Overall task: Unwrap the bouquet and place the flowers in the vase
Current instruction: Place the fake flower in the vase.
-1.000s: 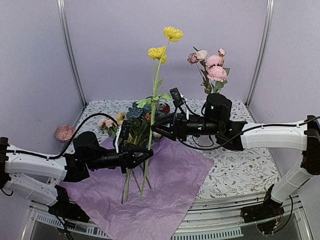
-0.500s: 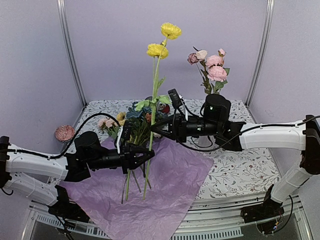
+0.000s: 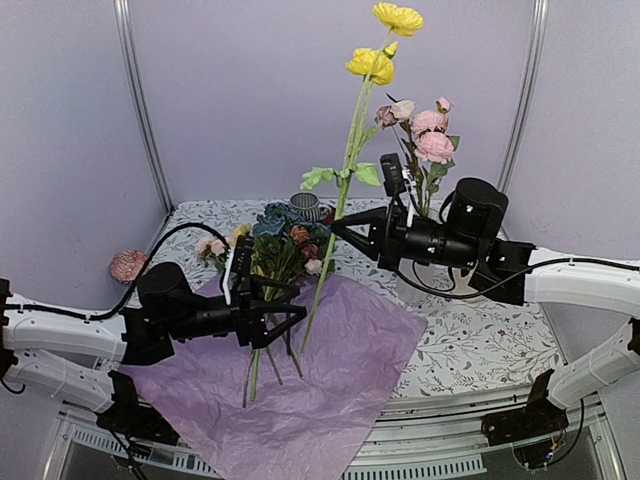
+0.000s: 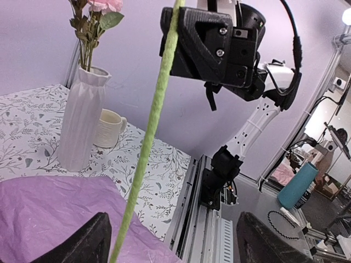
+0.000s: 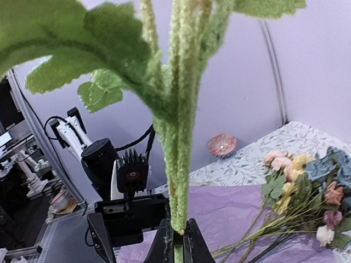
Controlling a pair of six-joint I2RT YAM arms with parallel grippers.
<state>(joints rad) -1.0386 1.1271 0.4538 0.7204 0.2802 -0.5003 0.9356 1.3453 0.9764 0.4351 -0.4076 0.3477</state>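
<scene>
- Nothing is wrapped: the large crinkled pink-purple tissue paper sheet (image 3: 300,385) lies spread open on the table, and I see no ribbon on it.
- My right gripper (image 3: 338,226) is clamped tight on a long green fuzzy stem with leaves and yellow poppy-like blooms (image 3: 350,170). It holds the stem tilted above the paper, blooms high and leaning toward the vase, cut end hanging over the sheet.
- My left gripper (image 3: 288,305) stands wide and holds nothing. In the left wrist view the same stem runs up between its spread fingers, nearer one than the other, and I cannot tell whether it touches.
- The tall slim white ribbed ceramic vase (image 4: 81,123) stands upright on the floral-print table cover, off the right side of the paper. A cream handled mug (image 4: 109,127) sits just beside it, and my right arm hides most of the vase from above.
- A cluster of pink and mauve roses (image 3: 428,135) is already in the vase.
- The yellow stem is not yet over the vase mouth. I judge it must go across, come upright and go down the narrow neck beside the roses.
- The loose bunch of blue, cream, pink and orange blooms (image 3: 278,240) lies at the far edge of the paper, stems toward me, so I judge well under half the flowers are placed.
</scene>
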